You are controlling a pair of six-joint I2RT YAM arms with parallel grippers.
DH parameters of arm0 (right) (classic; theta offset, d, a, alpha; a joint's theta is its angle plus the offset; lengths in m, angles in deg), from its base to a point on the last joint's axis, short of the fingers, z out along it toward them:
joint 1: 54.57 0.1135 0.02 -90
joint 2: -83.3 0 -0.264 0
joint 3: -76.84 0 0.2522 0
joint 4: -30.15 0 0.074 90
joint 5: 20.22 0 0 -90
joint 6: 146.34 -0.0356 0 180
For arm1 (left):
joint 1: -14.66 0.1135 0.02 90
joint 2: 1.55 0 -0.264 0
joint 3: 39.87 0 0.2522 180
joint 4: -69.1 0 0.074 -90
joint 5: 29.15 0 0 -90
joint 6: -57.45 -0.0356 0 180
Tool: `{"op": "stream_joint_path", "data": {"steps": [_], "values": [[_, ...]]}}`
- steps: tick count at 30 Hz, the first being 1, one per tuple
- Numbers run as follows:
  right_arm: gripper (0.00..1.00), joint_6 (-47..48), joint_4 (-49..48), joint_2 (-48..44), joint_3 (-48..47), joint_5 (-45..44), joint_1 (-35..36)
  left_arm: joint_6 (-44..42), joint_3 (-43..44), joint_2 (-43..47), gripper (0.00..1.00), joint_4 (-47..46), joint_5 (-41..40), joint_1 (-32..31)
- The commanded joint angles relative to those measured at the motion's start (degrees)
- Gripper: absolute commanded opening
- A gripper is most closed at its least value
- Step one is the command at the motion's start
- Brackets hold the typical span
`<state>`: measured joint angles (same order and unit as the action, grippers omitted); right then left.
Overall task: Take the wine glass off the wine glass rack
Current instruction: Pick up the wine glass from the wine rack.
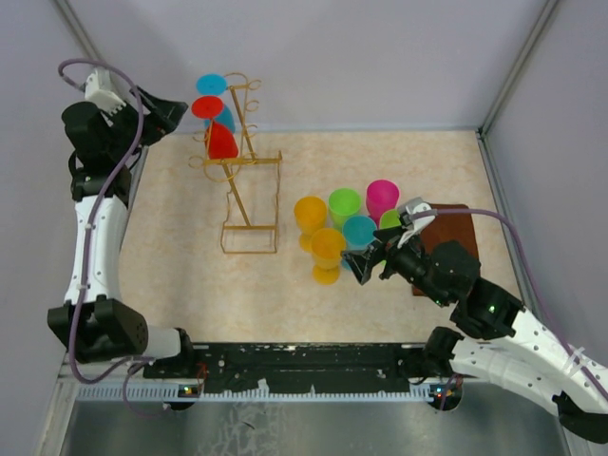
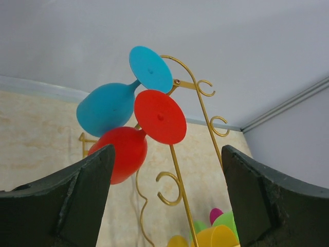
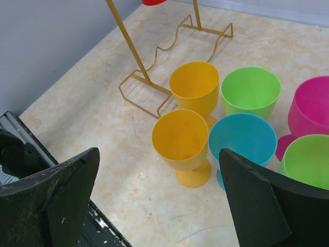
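left wrist: my left gripper (image 2: 167, 170) gapes wide, empty, facing red wine glass (image 2: 160, 117) hung on rack (image 3: 129, 41); right gripper (image 3: 158, 154) wide, empty.

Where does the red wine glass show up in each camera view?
Top external: the red wine glass hangs upper left of centre, just below the blue glass.
Left wrist: it sits mid-picture, its round foot facing the camera.
Right wrist: only a red sliver shows at the top edge, probably its bowl.
Shared landmark: the gold rack.
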<state>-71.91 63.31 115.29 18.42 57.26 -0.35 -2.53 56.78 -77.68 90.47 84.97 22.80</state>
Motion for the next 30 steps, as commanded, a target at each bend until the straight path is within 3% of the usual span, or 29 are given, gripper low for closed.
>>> {"op": "stream_joint_path", "data": {"steps": [1, 6, 10, 18, 30], "values": [[0.99, -2.2, 1.0, -0.5, -2.3, -1.5, 0.0, 7.5, 1.4, -5.8, 0.87, -7.9, 9.3, 1.1], [0.99, -3.1, 1.8, -0.8, -3.0, 0.4, 0.0, 11.4, 1.8, -11.4, 0.72, -11.7, 11.6, 1.3], [0.99, -3.7, 1.6, -0.8, -3.4, 0.8, 0.0, 12.0, 4.2, -15.0, 0.71, -12.5, 14.4, 1.4], [0.99, -4.3, 1.9, -1.0, -3.5, 0.0, 0.0, 15.9, 1.2, -15.2, 0.67, -17.7, 12.1, 1.4], [0.99, -5.3, 1.3, -1.0, -3.0, 0.1, 0.0, 18.1, 0.7, -16.2, 0.54, -19.4, 10.7, 1.4]]}}
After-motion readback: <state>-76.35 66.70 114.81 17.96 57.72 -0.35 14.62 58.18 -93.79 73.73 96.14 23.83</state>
